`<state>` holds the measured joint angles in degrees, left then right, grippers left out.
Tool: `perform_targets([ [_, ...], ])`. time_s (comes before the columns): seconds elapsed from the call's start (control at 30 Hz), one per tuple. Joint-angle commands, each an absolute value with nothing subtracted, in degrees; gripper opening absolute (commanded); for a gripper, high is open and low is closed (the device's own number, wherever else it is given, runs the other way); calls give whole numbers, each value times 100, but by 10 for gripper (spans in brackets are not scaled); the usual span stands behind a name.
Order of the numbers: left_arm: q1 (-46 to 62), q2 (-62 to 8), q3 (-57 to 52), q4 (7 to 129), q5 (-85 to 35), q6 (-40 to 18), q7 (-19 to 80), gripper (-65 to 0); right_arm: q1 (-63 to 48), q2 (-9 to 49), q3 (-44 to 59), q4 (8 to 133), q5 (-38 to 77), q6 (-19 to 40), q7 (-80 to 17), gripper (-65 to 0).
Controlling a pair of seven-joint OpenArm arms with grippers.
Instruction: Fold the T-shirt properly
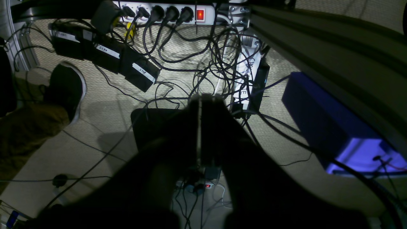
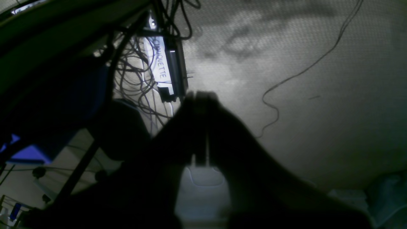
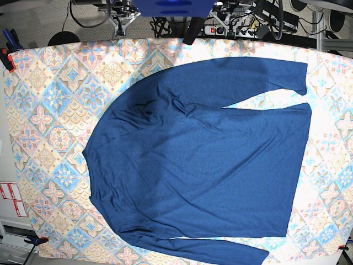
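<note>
Both arms hang below the table edge, left gripper (image 1: 203, 98) and right gripper (image 2: 200, 95) pinched closed on nothing. Up on the patterned table (image 3: 49, 110), the T-shirt (image 3: 204, 160) lies flat, sleeves spread: soft, light, floppy knit, I'd say. Best pinched at sleeve cuffs or hem corners. Plain navy, lightly rumpled near the collar.

One T-shirt (image 3: 204, 165) lay on one patterned tabletop (image 3: 49, 110); two pincers showed, left pincer (image 1: 201, 105) and right pincer (image 2: 201, 98).
</note>
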<state>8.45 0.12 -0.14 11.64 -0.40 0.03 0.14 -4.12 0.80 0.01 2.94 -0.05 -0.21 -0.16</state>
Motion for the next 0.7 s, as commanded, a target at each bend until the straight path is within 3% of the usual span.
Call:
perform_targets([
  [0.0, 884, 4, -13, 1182, -40, 22, -13, -650, -435, 84, -4, 286, -31, -13, -4, -650],
  [0.67, 1156, -154, -13, 1182, -40, 22, -13, -650, -760, 101, -4, 295, -40, -13, 22, -650],
])
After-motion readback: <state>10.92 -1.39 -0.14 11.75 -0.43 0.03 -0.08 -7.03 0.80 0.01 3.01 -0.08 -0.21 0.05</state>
